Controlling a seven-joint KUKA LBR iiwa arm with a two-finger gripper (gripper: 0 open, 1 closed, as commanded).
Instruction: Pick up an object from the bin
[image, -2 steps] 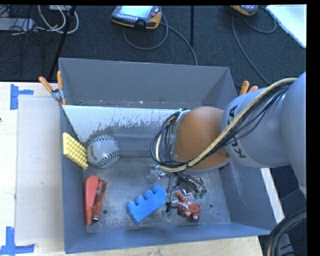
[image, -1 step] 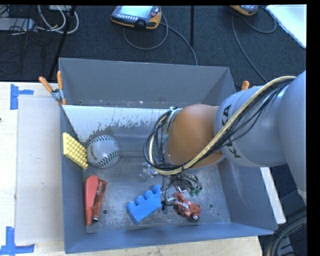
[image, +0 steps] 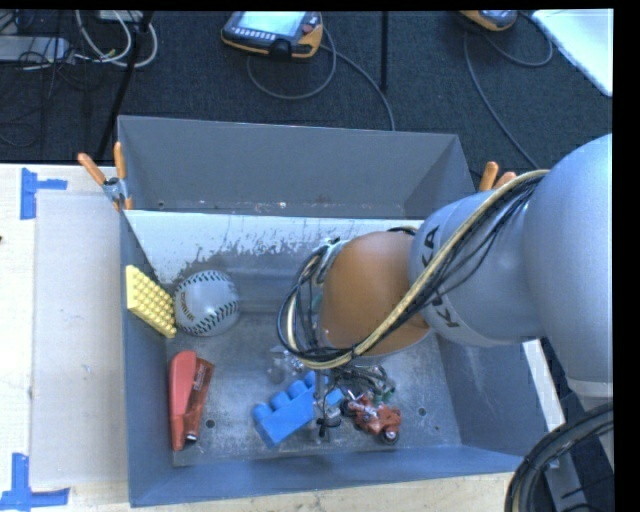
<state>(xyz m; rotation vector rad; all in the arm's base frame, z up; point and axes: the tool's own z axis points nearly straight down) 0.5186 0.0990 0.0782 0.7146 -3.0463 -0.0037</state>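
Note:
My gripper reaches down below the arm's orange cover, near the bin's front middle. It stands right against the right end of a blue stepped plastic block that lies on the floor. Just to its right sits a small red and brown toy figure. A silvery metal piece lies just behind the block, partly hidden under the cables.
A grey-white ribbed ball and a yellow studded plate rest in the back left corner. A red stapler-like tool lies along the left wall. The arm and its cables cover the bin's right half.

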